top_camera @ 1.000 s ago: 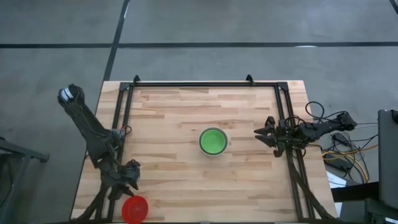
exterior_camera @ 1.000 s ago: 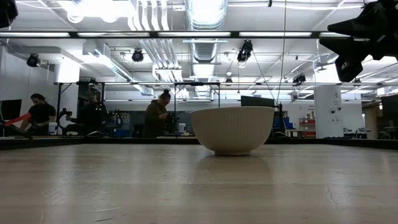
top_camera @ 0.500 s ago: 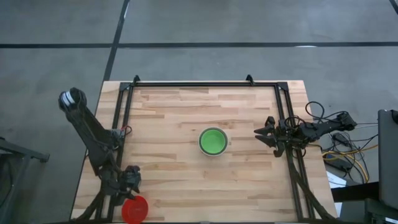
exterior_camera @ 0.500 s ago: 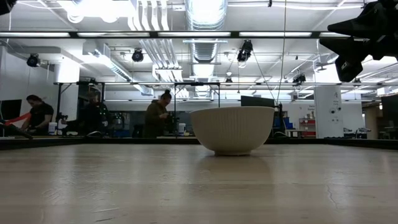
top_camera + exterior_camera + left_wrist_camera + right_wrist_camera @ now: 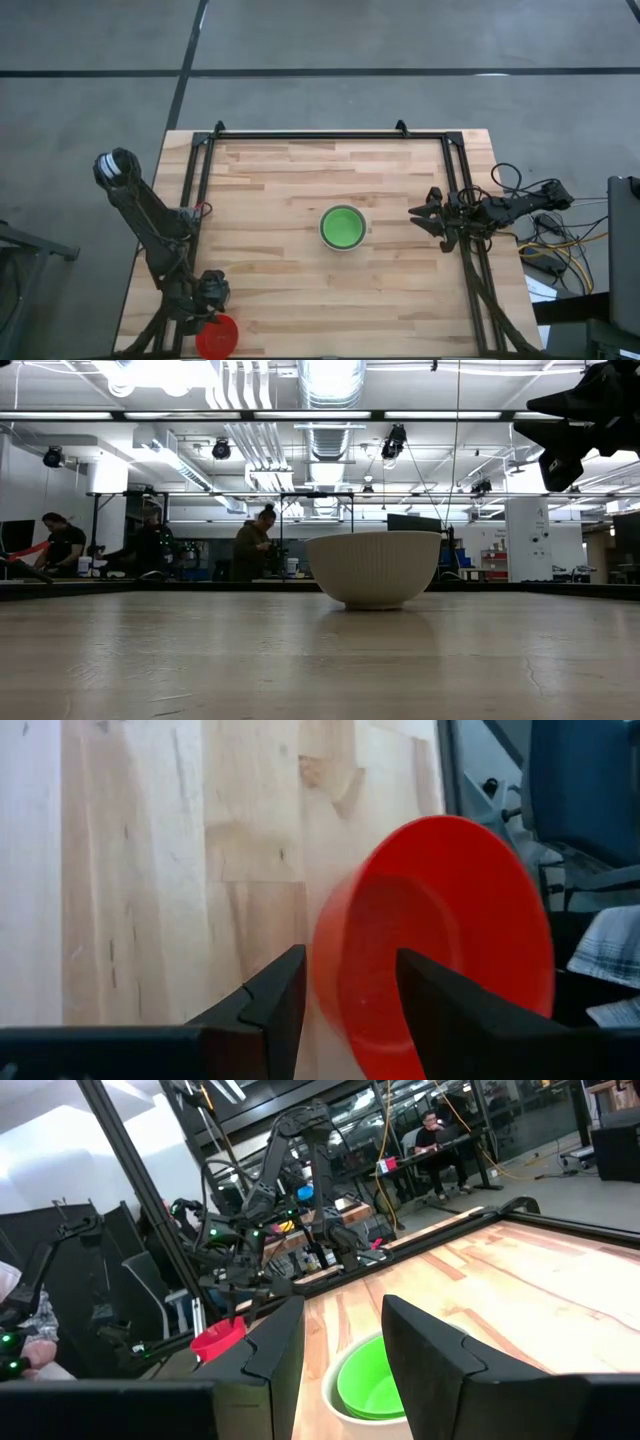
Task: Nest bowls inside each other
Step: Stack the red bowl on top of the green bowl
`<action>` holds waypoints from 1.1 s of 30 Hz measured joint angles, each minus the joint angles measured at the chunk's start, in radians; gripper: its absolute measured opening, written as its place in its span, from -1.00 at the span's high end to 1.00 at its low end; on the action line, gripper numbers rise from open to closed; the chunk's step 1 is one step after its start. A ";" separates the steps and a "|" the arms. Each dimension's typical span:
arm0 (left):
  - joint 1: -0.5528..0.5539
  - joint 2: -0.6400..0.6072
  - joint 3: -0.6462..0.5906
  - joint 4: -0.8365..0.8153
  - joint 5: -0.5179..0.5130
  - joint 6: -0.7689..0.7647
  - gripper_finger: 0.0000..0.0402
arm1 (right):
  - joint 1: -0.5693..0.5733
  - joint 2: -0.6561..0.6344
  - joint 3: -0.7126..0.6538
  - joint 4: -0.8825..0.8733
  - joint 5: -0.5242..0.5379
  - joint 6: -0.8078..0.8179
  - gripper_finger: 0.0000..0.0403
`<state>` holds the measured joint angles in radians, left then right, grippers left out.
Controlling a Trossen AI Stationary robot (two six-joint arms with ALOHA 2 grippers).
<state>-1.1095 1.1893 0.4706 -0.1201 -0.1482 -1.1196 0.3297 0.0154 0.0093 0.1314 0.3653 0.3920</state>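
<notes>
A red bowl (image 5: 216,340) stands on its base at the table's near left corner. My left gripper (image 5: 208,312) is open and slants down over the bowl's far rim. In the left wrist view one finger (image 5: 275,1005) stands outside the red bowl's wall (image 5: 335,970) and the other (image 5: 445,1015) over its hollow. No touch shows. A bright green bowl (image 5: 342,227) sits nested in a pale white-grey bowl (image 5: 373,568) at mid-table. My right gripper (image 5: 420,217) waits open near the right edge, roughly level and pointing toward those bowls.
A black rail frame (image 5: 320,134) runs along the far, left and right sides of the wooden table (image 5: 300,290). Cables and gear (image 5: 560,250) lie off the right edge. People work at benches in the room beyond the table (image 5: 255,545).
My left gripper has sunk and gone toward the table's near edge, down onto the red bowl, until its open fingers stand astride the bowl's far wall. The red bowl has stayed where it was.
</notes>
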 joint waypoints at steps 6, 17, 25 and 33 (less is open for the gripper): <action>0.000 0.066 0.000 0.044 0.000 -0.025 0.20 | 0.000 0.000 0.000 0.000 0.000 0.000 0.34; 0.000 0.158 0.000 0.110 0.004 -0.074 0.20 | 0.000 0.000 0.000 0.000 0.000 0.000 0.34; 0.000 0.167 0.000 0.127 0.005 -0.083 0.20 | 0.000 0.000 0.000 0.000 0.000 0.000 0.34; -0.001 0.167 0.000 0.146 0.005 -0.060 0.47 | 0.000 0.000 0.000 0.000 0.000 0.000 0.34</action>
<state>-1.1103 1.3560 0.4706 0.0254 -0.1433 -1.1797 0.3294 0.0154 0.0093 0.1314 0.3655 0.3920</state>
